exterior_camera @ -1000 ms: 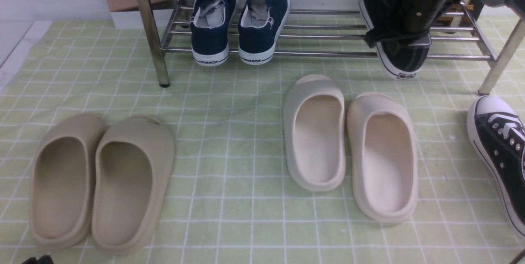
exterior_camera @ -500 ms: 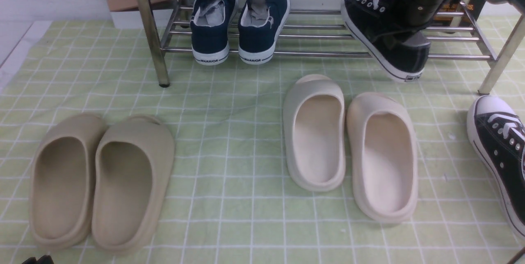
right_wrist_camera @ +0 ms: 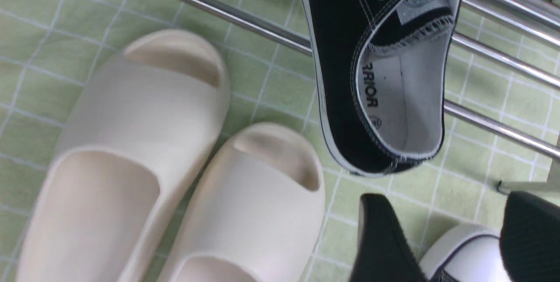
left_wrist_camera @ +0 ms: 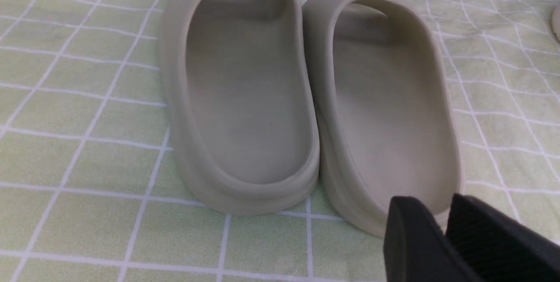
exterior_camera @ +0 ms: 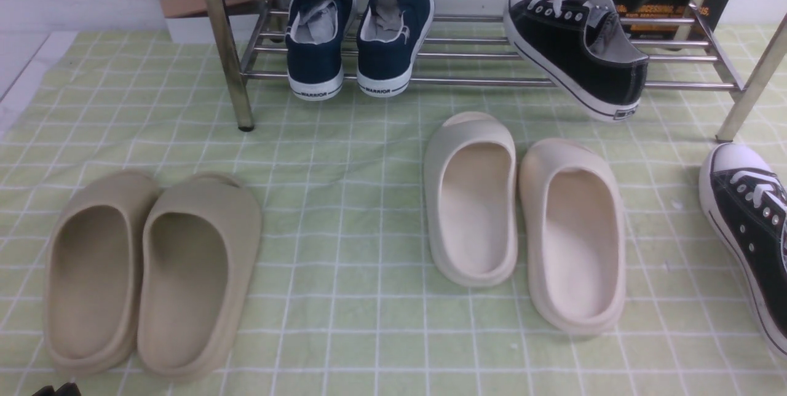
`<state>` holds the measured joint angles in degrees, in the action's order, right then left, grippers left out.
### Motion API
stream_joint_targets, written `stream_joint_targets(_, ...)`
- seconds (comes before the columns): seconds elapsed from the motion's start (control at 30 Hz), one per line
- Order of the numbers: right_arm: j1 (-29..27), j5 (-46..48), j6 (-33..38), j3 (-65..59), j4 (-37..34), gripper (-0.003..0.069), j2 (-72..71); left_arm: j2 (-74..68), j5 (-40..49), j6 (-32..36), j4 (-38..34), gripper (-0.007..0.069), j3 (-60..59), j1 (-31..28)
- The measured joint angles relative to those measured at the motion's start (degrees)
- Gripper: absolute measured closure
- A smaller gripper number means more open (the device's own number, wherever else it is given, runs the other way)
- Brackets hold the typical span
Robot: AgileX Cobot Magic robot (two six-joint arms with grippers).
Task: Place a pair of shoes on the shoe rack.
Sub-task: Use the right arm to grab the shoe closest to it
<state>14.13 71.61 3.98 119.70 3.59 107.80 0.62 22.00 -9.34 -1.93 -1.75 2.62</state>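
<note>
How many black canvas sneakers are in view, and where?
2. One black sneaker lies angled on the shoe rack, heel overhanging its front; the other sneaker sits on the cloth at the front view's right edge, partly cropped.

- Two black canvas sneakers (exterior_camera: 575, 45) (exterior_camera: 747, 224), each with a white toe cap and white laces, were counted.
- Two navy sneakers (exterior_camera: 316, 36) (exterior_camera: 393, 33) with white soles were counted.
- Two tan foam slippers (exterior_camera: 92, 273) (exterior_camera: 197, 273) were counted, lying as one pair.
- Two cream foam slippers (exterior_camera: 472, 199) (exterior_camera: 577, 236) were counted, likewise one pair.
- One shoe rack (exterior_camera: 479, 82) of chrome rods was present.
- One green checked cloth (exterior_camera: 344, 156) was present.
</note>
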Motion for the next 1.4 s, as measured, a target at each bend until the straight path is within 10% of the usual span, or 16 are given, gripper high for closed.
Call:
stream_joint_targets(0.57, -13.0, -1.73, -4.89, -52.03, 0.63, 0.0445, -27.24, 0.0, 0.0, 0.0, 0.0, 0.0466, 0.0, 0.0)
stream_joint_targets(1.07, -15.16, -21.58, -5.23, -68.51, -2.87, 0.0221, -27.46, 0.0, 0.0, 0.0, 0.0, 0.0446, 0.0, 0.0)
stream_joint_targets(1.4, -15.16, -25.83, -5.23, -68.55, -1.56, 0.0472, -17.25, 0.0, 0.0, 0.0, 0.0, 0.0438, 0.0, 0.0)
